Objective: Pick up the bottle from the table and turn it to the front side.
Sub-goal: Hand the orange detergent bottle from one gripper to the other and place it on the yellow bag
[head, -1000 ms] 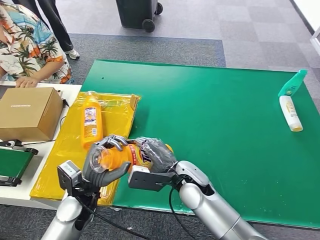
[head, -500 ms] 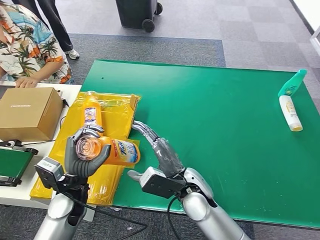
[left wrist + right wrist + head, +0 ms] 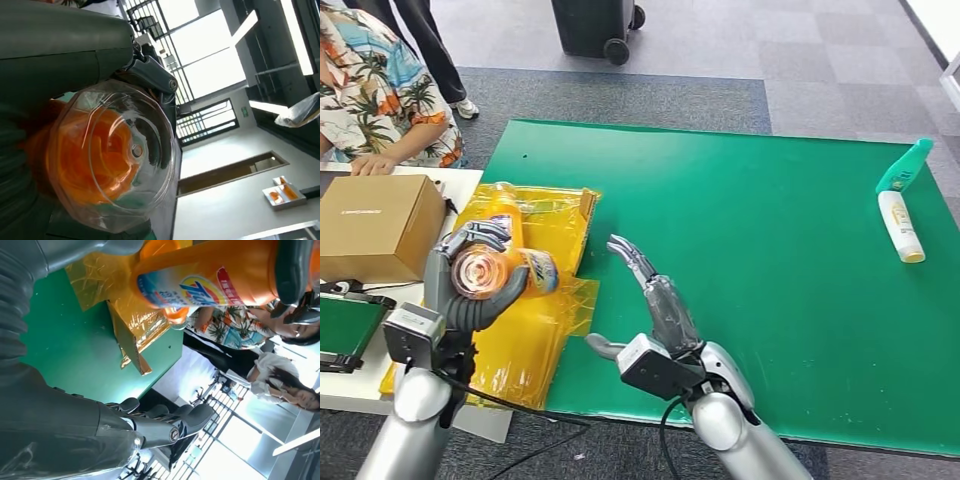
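One orange bottle gripped by left hand over the yellow sheet, at 9 o'clock; right hand empty, fingers spread. Rotate wrist slowly, label forward, grip firm.

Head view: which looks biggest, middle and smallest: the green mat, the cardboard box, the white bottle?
1. Green mat, by far the biggest.
2. Cardboard box.
3. White bottle, smallest, though it lies farther from the camera, so it may look smaller than it is.
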Action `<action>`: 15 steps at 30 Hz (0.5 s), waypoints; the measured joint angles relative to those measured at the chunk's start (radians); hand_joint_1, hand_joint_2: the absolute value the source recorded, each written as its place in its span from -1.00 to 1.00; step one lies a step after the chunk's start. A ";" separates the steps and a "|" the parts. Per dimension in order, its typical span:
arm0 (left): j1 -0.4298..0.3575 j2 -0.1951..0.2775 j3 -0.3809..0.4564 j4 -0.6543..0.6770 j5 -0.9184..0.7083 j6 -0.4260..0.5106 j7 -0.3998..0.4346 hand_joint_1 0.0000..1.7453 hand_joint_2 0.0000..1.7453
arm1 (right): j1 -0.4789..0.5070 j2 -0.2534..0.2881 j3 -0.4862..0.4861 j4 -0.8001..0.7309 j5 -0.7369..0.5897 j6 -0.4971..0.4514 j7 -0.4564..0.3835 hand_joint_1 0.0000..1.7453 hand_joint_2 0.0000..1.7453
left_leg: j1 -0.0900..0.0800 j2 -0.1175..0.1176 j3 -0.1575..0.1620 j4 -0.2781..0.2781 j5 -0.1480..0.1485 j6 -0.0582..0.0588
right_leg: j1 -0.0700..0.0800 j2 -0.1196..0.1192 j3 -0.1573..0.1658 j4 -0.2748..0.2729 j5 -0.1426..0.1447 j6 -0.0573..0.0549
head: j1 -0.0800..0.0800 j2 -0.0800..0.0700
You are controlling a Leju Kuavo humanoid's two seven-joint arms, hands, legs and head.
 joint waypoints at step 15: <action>-0.155 0.445 0.189 0.072 -0.051 -0.377 0.367 1.00 1.00 | 0.091 -0.001 -0.070 -0.057 0.027 -0.028 -0.002 -1.00 1.00 | 0.004 0.001 0.000 0.000 0.002 -0.004 | 0.004 0.002 -0.002 0.001 0.001 -0.004 | 0.000 0.000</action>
